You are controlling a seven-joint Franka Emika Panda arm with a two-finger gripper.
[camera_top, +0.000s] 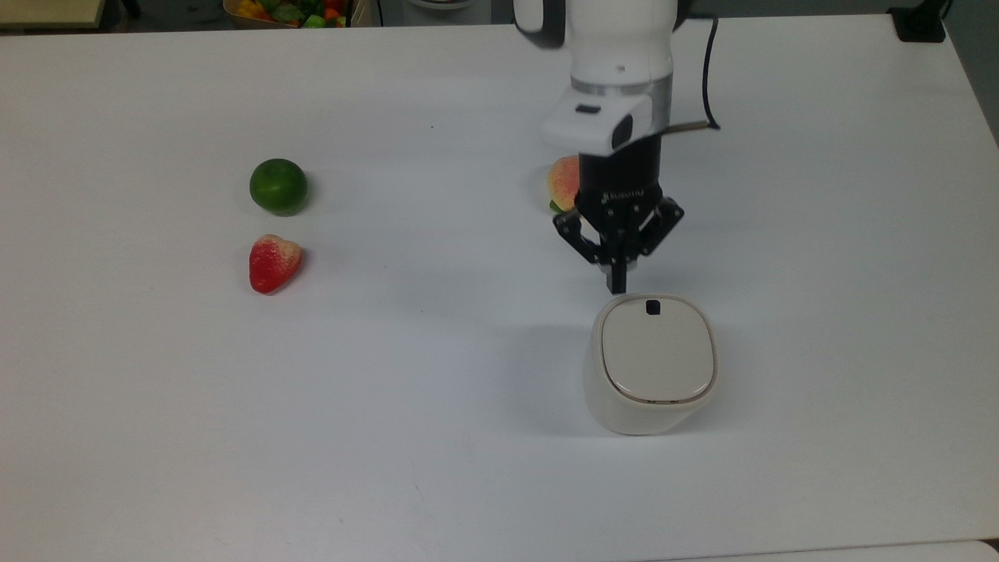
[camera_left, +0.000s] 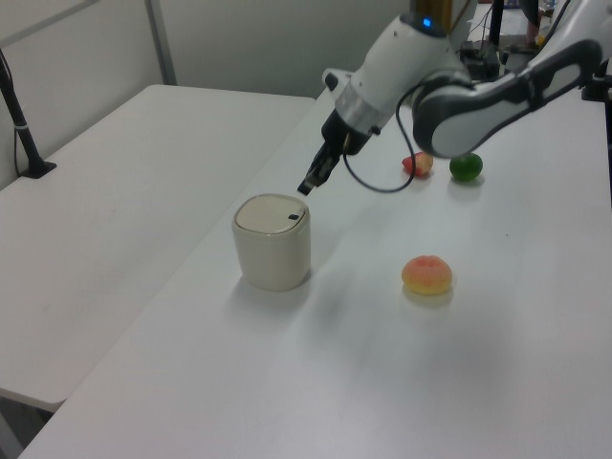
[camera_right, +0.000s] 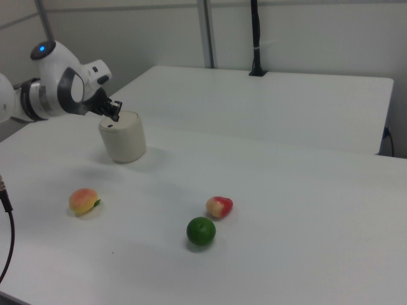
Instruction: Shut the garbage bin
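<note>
White table (camera_top: 156, 437): bin (camera_top: 652, 367), toy fruits (camera_top: 278, 186).

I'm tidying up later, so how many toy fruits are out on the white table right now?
3. A green lime and a strawberry sit together toward the top view's left; a peach lies beside the arm, partly behind the gripper. More could be hidden behind the arm.

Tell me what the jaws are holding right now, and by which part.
Nothing. The gripper is shut and empty, raised clear of the garbage bin, whose lid lies flat.
</note>
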